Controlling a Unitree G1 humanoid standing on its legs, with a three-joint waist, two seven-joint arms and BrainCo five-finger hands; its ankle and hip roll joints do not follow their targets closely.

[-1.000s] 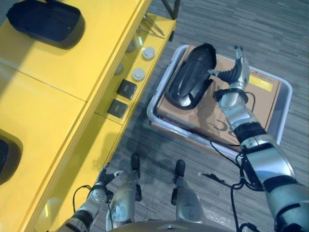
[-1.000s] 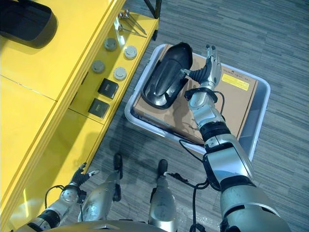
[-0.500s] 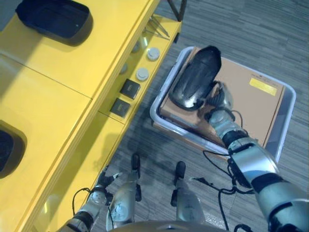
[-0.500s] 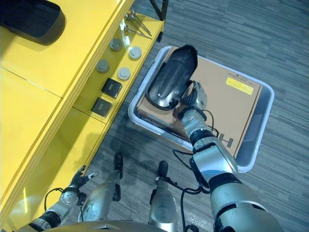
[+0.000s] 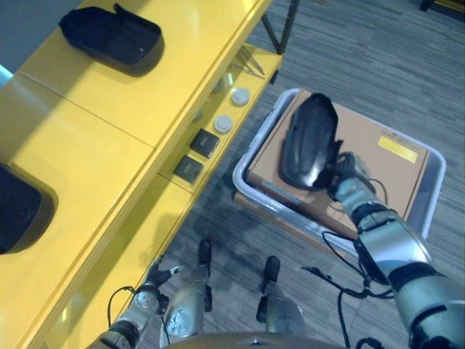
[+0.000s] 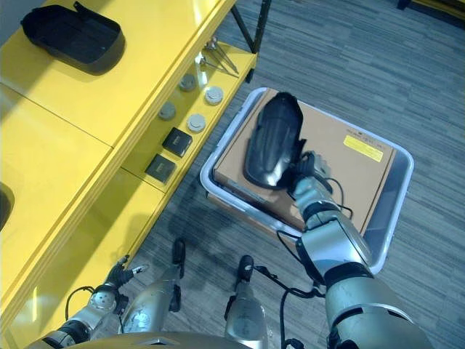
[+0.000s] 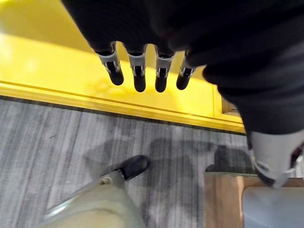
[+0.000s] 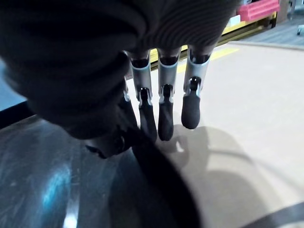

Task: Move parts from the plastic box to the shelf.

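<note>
A long glossy black part (image 5: 309,142) lies on the brown cardboard (image 5: 378,156) inside the grey plastic box (image 5: 430,190) on the floor. My right hand (image 5: 341,171) is at the part's near right edge. In the right wrist view the part's rim (image 8: 156,185) runs between the thumb (image 8: 108,144) and the fingers (image 8: 164,116), so the hand pinches the edge. My left hand (image 5: 155,278) hangs low by the base of the yellow shelf (image 5: 109,131), its fingers (image 7: 138,71) straight and holding nothing.
Two black parts (image 5: 112,33) (image 5: 16,207) rest on the shelf top. Its lower ledge holds round caps (image 5: 224,123), two black square pieces (image 5: 203,143) and thin metal tools (image 5: 251,64). Grey carpet surrounds the box.
The whole picture has shifted, so the camera moved. My right hand came down from open above the box to the part's near edge. The part now lies turned slightly on the cardboard.
</note>
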